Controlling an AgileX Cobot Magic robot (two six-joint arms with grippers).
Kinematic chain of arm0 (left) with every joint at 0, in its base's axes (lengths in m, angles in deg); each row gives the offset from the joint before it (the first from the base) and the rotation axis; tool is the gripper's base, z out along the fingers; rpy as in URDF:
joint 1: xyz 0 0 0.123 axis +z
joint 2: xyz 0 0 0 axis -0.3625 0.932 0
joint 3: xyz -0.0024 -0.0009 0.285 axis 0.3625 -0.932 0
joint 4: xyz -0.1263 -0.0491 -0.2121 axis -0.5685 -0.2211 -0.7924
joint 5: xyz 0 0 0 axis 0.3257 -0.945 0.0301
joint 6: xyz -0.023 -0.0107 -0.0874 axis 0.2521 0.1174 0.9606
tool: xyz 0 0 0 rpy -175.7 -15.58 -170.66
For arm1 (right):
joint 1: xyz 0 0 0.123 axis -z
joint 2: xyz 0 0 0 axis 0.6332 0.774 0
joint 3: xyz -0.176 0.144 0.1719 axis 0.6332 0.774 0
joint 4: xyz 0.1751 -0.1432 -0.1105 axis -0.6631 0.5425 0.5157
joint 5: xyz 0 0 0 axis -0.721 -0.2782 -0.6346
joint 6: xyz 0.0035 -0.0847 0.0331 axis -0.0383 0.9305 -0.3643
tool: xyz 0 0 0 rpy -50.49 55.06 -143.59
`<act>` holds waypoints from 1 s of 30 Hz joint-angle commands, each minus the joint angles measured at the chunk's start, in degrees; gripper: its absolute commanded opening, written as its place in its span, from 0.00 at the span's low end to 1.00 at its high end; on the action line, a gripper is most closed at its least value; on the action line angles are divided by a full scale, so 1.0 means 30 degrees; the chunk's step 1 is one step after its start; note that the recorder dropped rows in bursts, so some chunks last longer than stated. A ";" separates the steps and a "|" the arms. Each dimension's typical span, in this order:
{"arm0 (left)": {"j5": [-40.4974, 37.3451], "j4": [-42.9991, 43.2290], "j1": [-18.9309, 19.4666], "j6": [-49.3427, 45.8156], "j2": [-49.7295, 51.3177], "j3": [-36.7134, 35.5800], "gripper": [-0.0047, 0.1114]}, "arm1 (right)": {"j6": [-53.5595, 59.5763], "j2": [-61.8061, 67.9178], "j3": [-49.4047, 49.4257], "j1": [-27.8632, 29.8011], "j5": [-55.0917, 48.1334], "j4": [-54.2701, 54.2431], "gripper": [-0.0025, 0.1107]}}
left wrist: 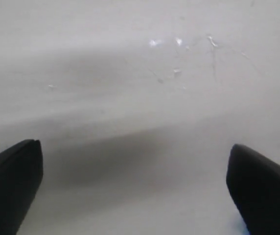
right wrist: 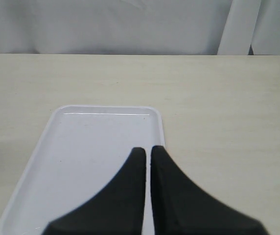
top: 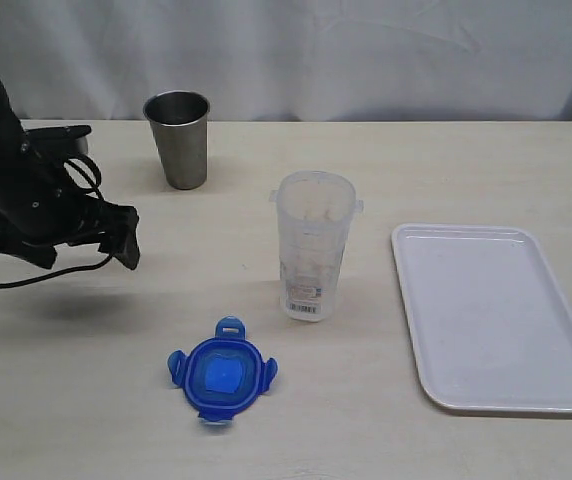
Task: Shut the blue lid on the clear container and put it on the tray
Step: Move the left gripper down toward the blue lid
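The blue lid [top: 222, 369] lies flat on the table near the front, its four tabs spread out. Behind it and to the right stands the clear container [top: 313, 243], upright and uncovered, its barcode label low on the side. The white tray [top: 493, 314] lies at the right, with nothing on it. My left gripper [top: 126, 240] hovers over the table left of the lid, open, with only bare tabletop between its fingers [left wrist: 11, 181]. My right gripper [right wrist: 145, 149] is shut on nothing above the tray [right wrist: 81, 147]; it does not show in the exterior view.
A grey steel cup [top: 178, 138] stands at the back left. A black cable [top: 26, 275] trails from the left arm over the table. A pale curtain closes off the back edge.
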 commanded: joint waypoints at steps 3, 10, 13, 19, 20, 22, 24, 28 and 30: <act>-0.0690 -0.3215 -0.0043 -0.2696 -0.0159 -0.1122 0.93 | 0.0062 -0.0077 0.0048 -0.0038 0.0001 -0.0099 0.06; -0.1038 -0.3254 -0.0271 -0.3141 -0.0159 -0.1199 0.89 | 0.0062 -0.0077 0.0048 -0.0038 0.0001 -0.0099 0.06; -0.0819 -0.3216 -0.0709 -0.3251 -0.0159 -0.1199 0.71 | 0.0062 -0.0077 0.0048 -0.0038 0.0001 -0.0099 0.06; -0.0722 -0.3017 -0.0920 -0.3711 -0.0159 -0.1199 0.45 | 0.0062 -0.0077 0.0048 -0.0038 0.0001 -0.0099 0.06; -0.0792 -0.2922 -0.0920 -0.3711 -0.0159 -0.1199 0.43 | 0.0062 -0.0077 0.0048 -0.0038 0.0001 -0.0099 0.06; -0.0824 -0.2922 -0.0920 -0.3711 -0.0159 -0.1199 0.42 | 0.0062 -0.0077 0.0048 -0.0038 0.0001 -0.0099 0.06; -0.1265 -0.3295 -0.0920 -0.3711 -0.0159 -0.1199 0.42 | 0.0062 -0.0077 0.0048 -0.0038 0.0001 -0.0099 0.06; -0.3040 -0.4405 -0.1162 -0.4084 -0.0159 -0.1199 0.42 | 0.0062 -0.0077 0.0048 -0.0038 0.0001 -0.0099 0.06; -0.3565 -0.4435 -0.2028 -0.4116 -0.0159 -0.1288 0.42 | 0.0062 -0.0077 0.0048 -0.0038 0.0001 -0.0099 0.06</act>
